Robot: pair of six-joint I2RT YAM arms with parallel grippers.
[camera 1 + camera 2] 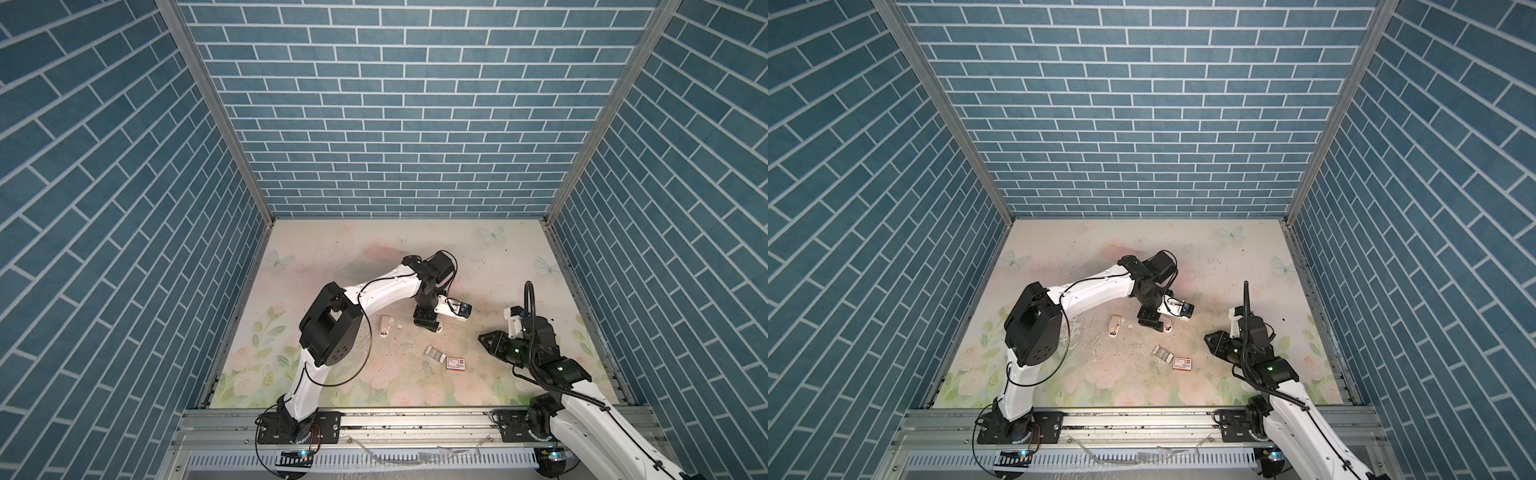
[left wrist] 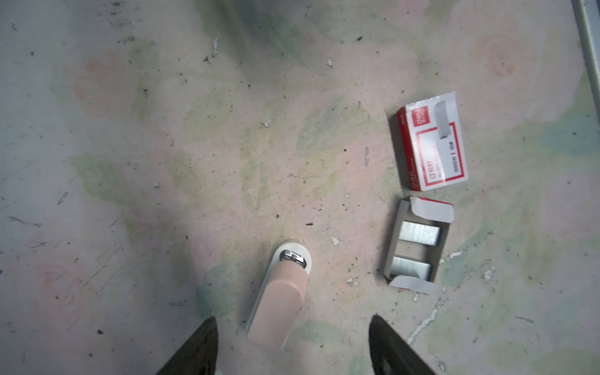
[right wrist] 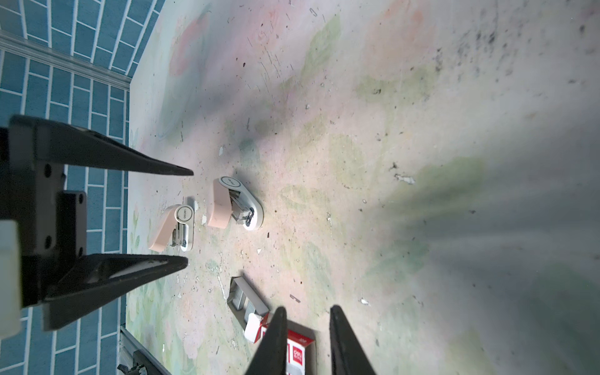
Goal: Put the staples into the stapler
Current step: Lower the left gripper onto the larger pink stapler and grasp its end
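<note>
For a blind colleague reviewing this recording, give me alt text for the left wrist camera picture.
A pink stapler lies on the floral table, beneath the black fingers of the open left gripper, untouched. Beside it sit an open cardboard tray holding two blocks of silvery staples and a red-and-white staple box.

Staples [image 1: 434, 353] beside red box [image 1: 456, 364]

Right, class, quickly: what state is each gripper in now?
Left gripper: open, fingers above a stapler, not gripping it.
Right gripper: slightly open, empty.
</note>
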